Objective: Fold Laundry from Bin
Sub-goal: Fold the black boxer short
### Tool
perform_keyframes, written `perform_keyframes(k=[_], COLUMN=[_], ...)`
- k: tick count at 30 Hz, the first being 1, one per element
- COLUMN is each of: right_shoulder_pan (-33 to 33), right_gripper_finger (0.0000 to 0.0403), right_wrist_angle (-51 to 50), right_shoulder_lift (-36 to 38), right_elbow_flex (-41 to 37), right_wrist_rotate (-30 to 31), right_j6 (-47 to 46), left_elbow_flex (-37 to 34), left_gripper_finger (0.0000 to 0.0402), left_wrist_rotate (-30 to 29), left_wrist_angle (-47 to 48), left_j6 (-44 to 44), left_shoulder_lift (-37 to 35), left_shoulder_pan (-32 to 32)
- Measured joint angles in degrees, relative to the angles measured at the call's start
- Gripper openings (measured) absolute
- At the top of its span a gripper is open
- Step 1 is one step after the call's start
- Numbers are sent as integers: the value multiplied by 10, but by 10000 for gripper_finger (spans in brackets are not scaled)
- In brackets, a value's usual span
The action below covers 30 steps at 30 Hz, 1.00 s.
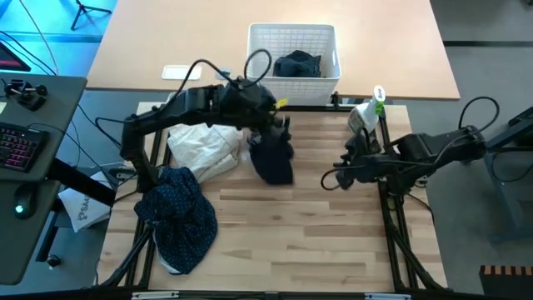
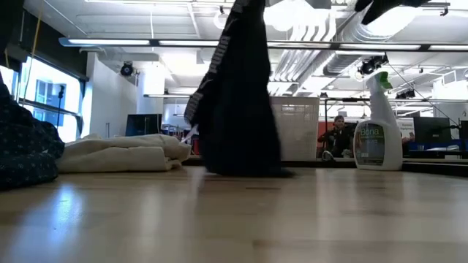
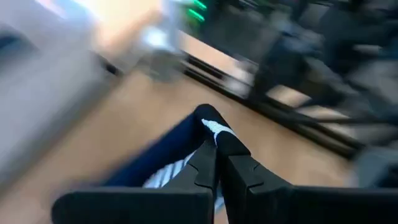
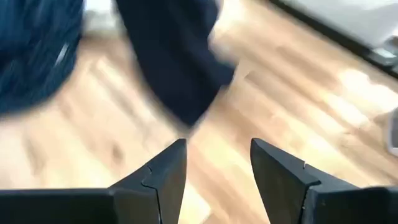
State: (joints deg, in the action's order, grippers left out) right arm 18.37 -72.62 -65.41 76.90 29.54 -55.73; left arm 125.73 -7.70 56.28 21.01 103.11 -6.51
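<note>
Hanging from the left end effector (image 1: pixel 281 125), whose fingers are pinched shut on its top edge, the plain dark navy piece (image 1: pixel 272 158) dangles with its hem brushing the bench (image 1: pixel 333 242). The right end effector (image 4: pixel 217 163) waits nearby, fingers apart and empty. Held by one point, the cloth could bunch or slip when spread. The dotted navy shirt (image 1: pixel 176 215) and cream cloth bag (image 1: pixel 202 147) lie left; the bin (image 1: pixel 293 52) stands behind, with a spray bottle (image 2: pixel 378 124) in the brightly lit workshop.
</note>
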Motion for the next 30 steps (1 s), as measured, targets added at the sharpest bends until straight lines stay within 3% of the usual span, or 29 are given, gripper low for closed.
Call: perform_keyframes(k=[4, 6, 8, 10, 14, 17, 20, 24, 28, 30], right_shoulder_pan=[0, 1, 5, 8, 3, -1, -2, 20, 45, 59], right_gripper_finger=[172, 172, 172, 172, 172, 172, 172, 172, 172, 172], right_wrist_angle=[10, 16, 28, 33, 34, 34, 33, 34, 38, 53], right_shoulder_lift=[11, 25, 42, 59, 91, 104, 103, 87, 50, 26], right_elbow_flex=[0, 0, 0, 0, 0, -1, -2, -2, -2, -11], right_wrist_rotate=[-106, -137, -141, -126, -60, -37, -31, -32, -78, -95], right_j6=[77, 86, 97, 115, 121, 105, 90, 47, 63, 95], left_elbow_flex=[1, 1, 1, 2, -1, -4, -4, -3, -4, -3], left_gripper_finger=[0, 0, 0, 0, 0, 5, 26, 76, 124, 138], left_wrist_rotate=[166, 200, 174, 108, -36, -91, -83, -19, 62, 72], left_wrist_angle=[-15, -39, -61, -91, -95, -60, -38, 17, 84, 124], left_j6=[118, 168, 195, 194, 161, 157, 135, 106, 51, 18], left_shoulder_lift=[-5, -11, -19, -20, 16, 59, 100, 158, 185, 184], left_shoulder_pan=[32, 57, 81, 90, 47, 7, -36, -90, -123, -131])
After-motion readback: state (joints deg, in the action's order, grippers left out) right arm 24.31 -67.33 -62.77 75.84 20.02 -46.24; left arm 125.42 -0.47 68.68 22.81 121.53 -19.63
